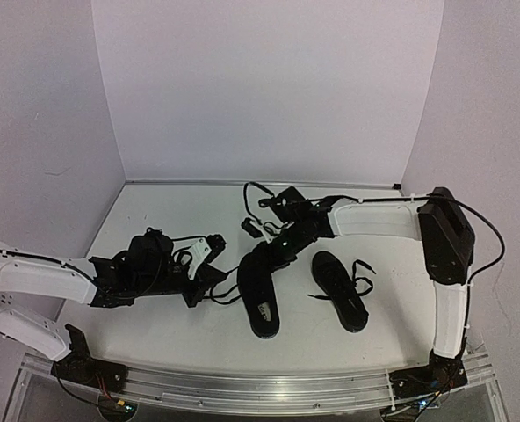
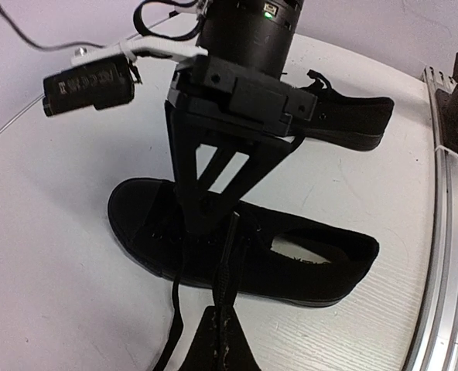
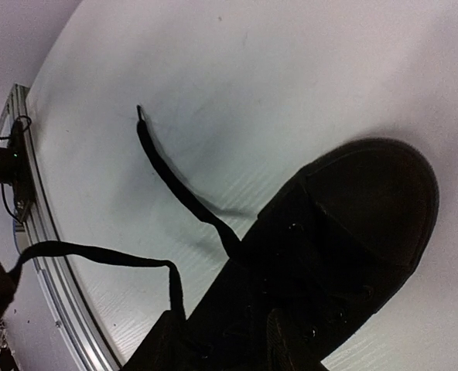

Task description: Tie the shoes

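Black against white: the labelled shoe [image 1: 260, 303] lies on the tabletop [image 1: 168, 215] just left of the other shoe [image 1: 339, 290], both toes toward the far wall. Your left tool [image 2: 220, 313] is pressed together, pinching a lace [image 2: 227, 259] drawn out from the labelled shoe. Your right tool [image 2: 203, 220] sits down on that shoe's lacing; you cannot tell whether it is spread or gripping
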